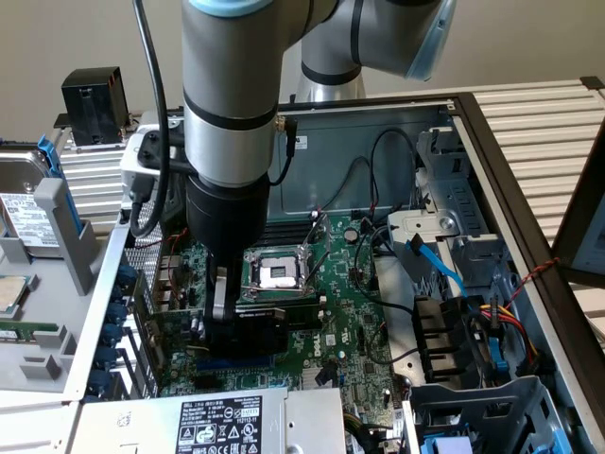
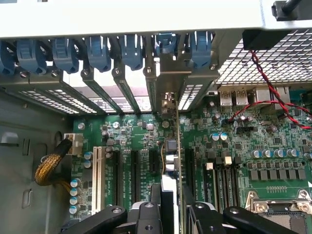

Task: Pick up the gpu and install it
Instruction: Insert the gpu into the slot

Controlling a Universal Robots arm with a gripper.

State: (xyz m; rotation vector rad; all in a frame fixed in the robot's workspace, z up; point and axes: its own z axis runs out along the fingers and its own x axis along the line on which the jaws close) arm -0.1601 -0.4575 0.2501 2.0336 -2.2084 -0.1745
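At the exterior view's left, outside the case, a hard drive (image 1: 26, 213) in a grey plastic caddy lies on the bench. Further right, the gripper (image 1: 234, 326) reaches down into the open steel case (image 1: 529, 236) and is clamped on the gpu (image 1: 257, 326), its black fingers (image 2: 146, 214) pinching the card from both faces. The gpu sits directly under the gripper, on edge, low over the motherboard (image 1: 350, 322). In the wrist view it shows as a thin green edge (image 2: 177, 146) whose long axis runs away from the fingers toward the perforated metal slot covers (image 2: 122, 92) and blue plastic latches (image 2: 100, 51) on the rear wall. It appears to line up with a dark slot among the parallel expansion slots (image 2: 129, 168); whether it is seated I cannot tell. Right of the card in the exterior view lie the square metal CPU socket (image 1: 279, 272), loose black cables (image 1: 383, 165) and a blue cable (image 1: 440, 265).
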